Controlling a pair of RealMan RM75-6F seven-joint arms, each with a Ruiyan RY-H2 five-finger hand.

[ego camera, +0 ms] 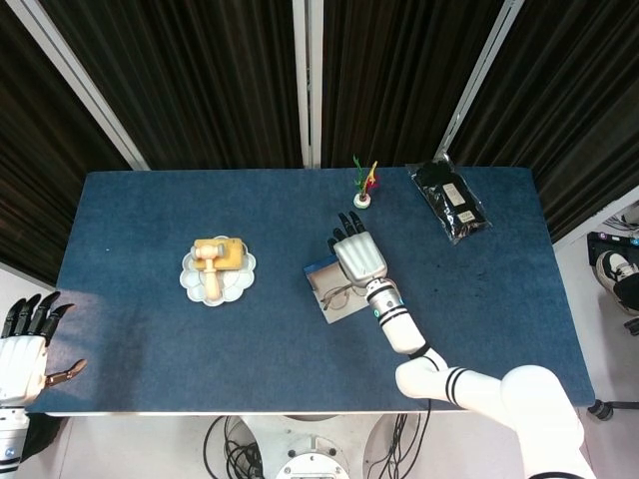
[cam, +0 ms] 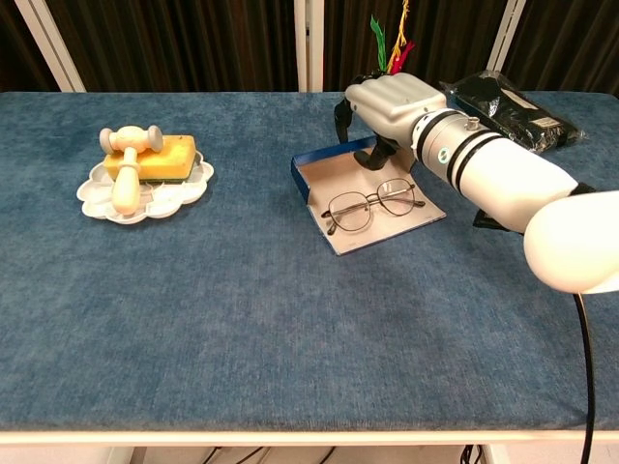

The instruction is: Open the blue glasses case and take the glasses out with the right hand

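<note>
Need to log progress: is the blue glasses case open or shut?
Open. The case lies flat, pale lining up, and the glasses rest on its spread flap. The right hand is at its far edge.

The right hand (cam: pixel 392 104) is covering the far end of the open glasses case (cam: pixel 363 198), but dark fingers can be seen hanging down at the case's back wall, and they are clear of the glasses (cam: pixel 372 205). In the head view the same hand (ego camera: pixel 359 257) is hiding the case's back wall. The left hand (ego camera: pixel 22 344) is being cut off by the lower left corner there, and the chest view is missing it entirely. The label on the black packet (ego camera: pixel 451 201) is too small to read.
</note>
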